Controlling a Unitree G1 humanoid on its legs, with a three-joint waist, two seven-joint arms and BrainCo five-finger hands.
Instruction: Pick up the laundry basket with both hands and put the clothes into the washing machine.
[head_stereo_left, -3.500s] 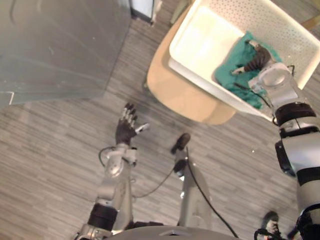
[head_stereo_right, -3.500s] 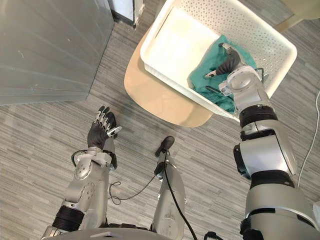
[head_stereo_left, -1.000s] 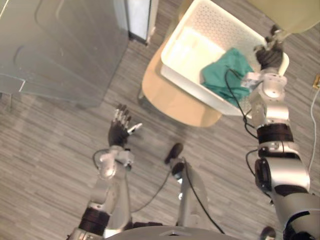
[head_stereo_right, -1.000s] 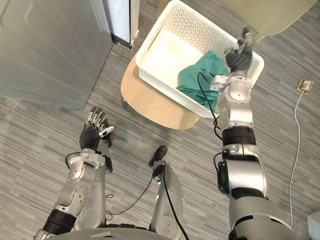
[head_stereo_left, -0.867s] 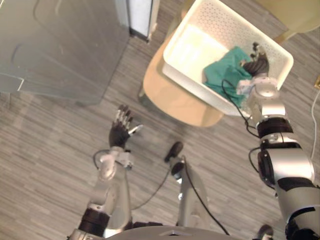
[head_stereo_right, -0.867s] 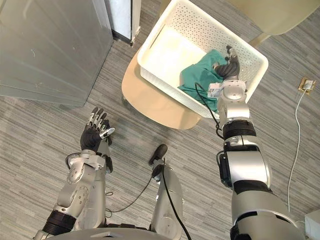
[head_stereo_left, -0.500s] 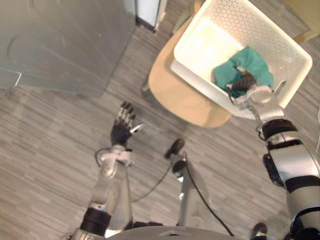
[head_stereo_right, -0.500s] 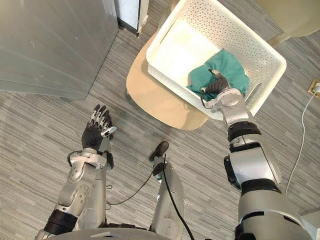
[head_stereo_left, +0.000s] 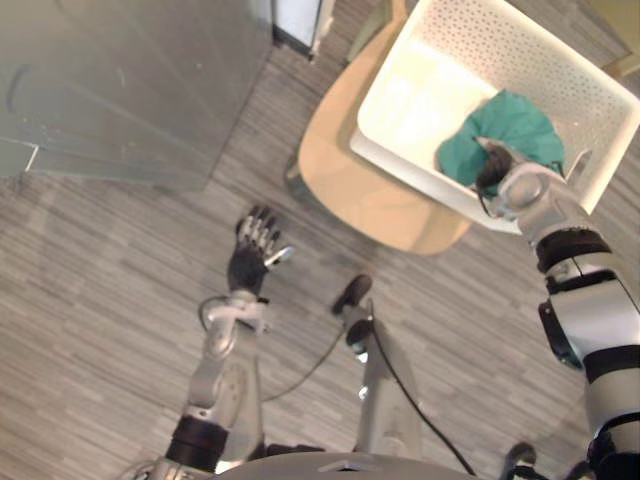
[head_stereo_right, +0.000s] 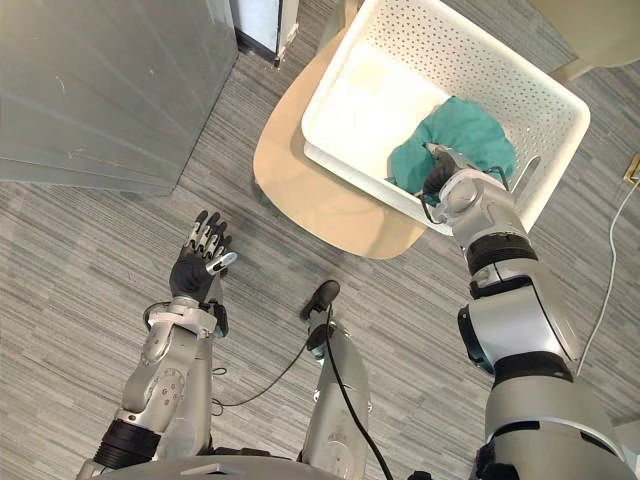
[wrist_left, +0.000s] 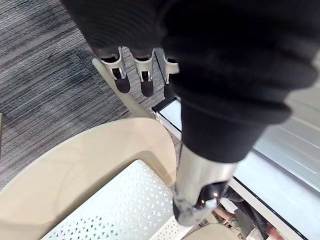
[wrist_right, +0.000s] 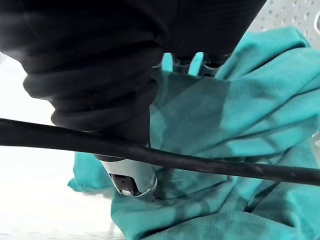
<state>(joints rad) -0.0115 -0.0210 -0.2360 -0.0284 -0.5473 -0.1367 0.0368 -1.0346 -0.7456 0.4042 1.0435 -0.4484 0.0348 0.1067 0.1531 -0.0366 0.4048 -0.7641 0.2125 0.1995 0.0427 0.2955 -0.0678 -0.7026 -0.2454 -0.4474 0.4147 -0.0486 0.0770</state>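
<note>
Right wrist view: we cannot tell our right hand's grip in the green cloth. We should bunch deep at the basket's corner; left hand splayed.

I can read no words, numbers or signs anywhere here. The white laundry basket in the upper right has punched holes and no label, the teal cloth inside it is plain, and the grey panel in the upper left is blank.
</note>
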